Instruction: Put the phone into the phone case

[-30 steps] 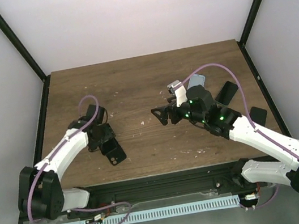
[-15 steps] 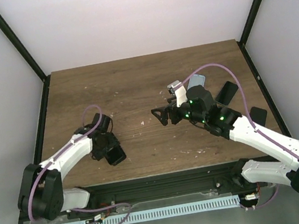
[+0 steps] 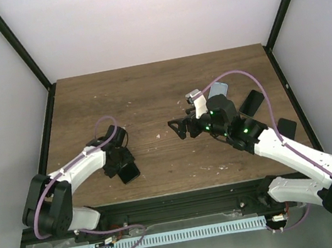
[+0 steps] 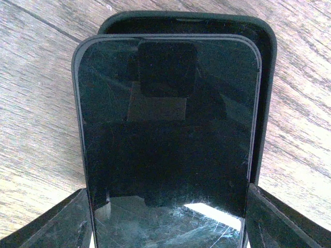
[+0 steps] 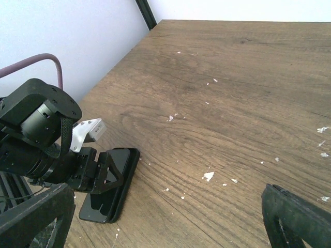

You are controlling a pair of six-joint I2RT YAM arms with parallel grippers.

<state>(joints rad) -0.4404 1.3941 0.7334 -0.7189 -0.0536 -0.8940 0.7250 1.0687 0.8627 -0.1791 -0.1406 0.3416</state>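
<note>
Phone: the phone lay glass-up at the lower left of the top view, near the table's front edge, stacked on the phone case.
Fit: the case rim showed past the phone along its top and right side, so the phone looked offset rather than seated flush.
Left gripper: the left gripper was clenched on the phone, one finger against each long edge at the bottom of the wrist view.
Just changed: over the last second the left arm had swung down and toward the front edge, bringing its wrist low over the pair; the phone had come down with it onto the case, which had barely shifted.
Meaning: I judged this as the pressing-in step, with the phone aligned over the case but not yet snapped home.
Right gripper: the right gripper hung mid-table, released and spread wide, unmoved and well apart from the phone.
Surface: the table was dark wood grain, dotted with white flecks.
Room: plain white walls with black frame posts at the corners.
</note>
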